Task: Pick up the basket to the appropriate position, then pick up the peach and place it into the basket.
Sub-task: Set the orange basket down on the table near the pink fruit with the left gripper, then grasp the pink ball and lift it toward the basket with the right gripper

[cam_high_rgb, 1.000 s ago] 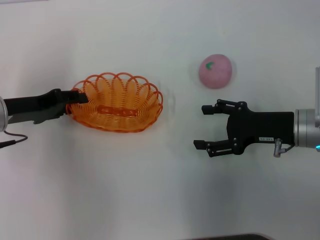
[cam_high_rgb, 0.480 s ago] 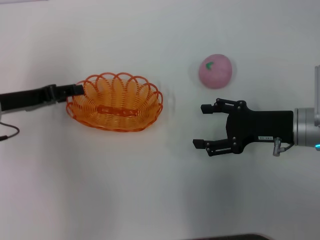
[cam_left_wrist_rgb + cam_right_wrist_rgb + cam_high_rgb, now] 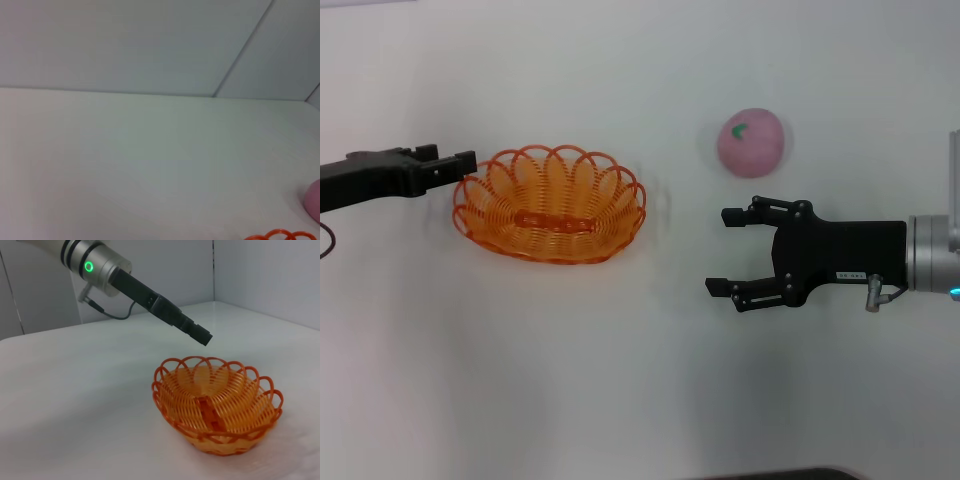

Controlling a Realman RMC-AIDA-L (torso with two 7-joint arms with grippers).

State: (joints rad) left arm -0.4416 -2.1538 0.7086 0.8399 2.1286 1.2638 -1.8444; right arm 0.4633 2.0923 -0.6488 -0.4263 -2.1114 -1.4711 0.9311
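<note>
Found basket (image 3: pixel 550 238) upright on the white table (image 3: pixel 620 380), left of centre in the head view, scalloped rim up, long axis running side to side. Looked inside from the head and right wrist views: only its own orange wire floor and walls (image 3: pixel 218 407) showing, peach not in it. Logged peach (image 3: pixel 751 142) out on the table, well apart from the basket toward the robot's right and a little farther back, green leaf mark facing up. Caught a sliver of the basket rim (image 3: pixel 280 235) and one pink edge of the peach (image 3: pixel 315 201) at the border of the left wrist view; otherwise bare tabletop and wall there. Placed left gripper (image 3: pixel 455 165) at the basket's left end, just beside the rim in the head view; checked against the right wrist view and saw it (image 3: pixel 201 336) raised above the table, hanging over that end with a clear gap, not touching the wire. That claw is partly open. Placed right gripper (image 3: pixel 722 252) low over the table between basket and peach, nearer the peach and in front of it, claw spread wide, pointing toward the basket, pinching nothing, touching neither the fruit nor the wire.
</note>
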